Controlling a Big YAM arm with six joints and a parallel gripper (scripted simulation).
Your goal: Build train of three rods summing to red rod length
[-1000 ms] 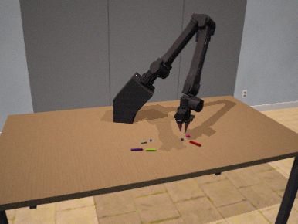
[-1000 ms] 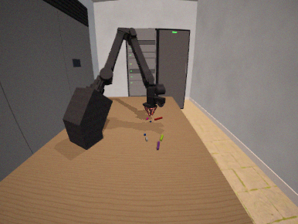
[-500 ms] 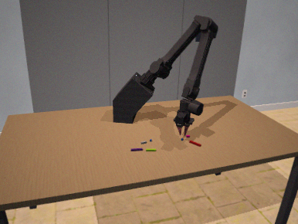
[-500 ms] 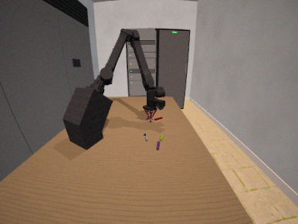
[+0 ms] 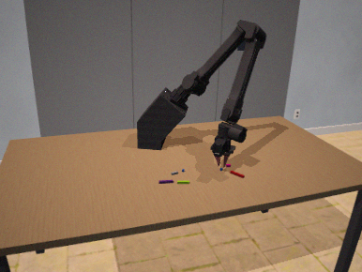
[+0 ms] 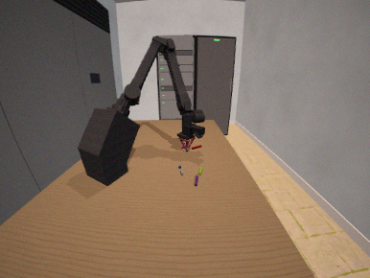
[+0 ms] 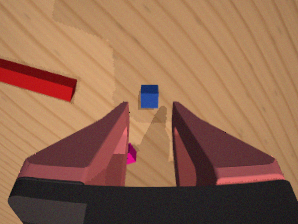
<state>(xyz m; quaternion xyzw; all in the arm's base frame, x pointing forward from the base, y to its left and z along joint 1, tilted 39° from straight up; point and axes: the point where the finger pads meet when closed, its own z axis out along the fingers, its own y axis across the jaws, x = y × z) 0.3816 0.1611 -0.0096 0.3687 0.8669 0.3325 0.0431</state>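
The red rod [image 5: 237, 174] lies flat on the table, right of the gripper; it also shows in the wrist view [image 7: 36, 79]. A small blue rod [image 7: 149, 96] lies just ahead of the fingertips, in line with the gap between them, and shows in the top view [image 5: 221, 169]. A magenta rod [image 7: 131, 155] lies beside and partly under the left finger. My gripper [image 7: 150, 111] hangs low over the table [image 5: 219, 164], fingers partly open with nothing between them.
To the left lie a second blue rod [image 5: 183, 170], a grey rod [image 5: 174, 173], a purple rod [image 5: 166, 181] and a lime rod [image 5: 183, 182]. The arm's dark base [image 5: 157, 119] stands at the back of the table.
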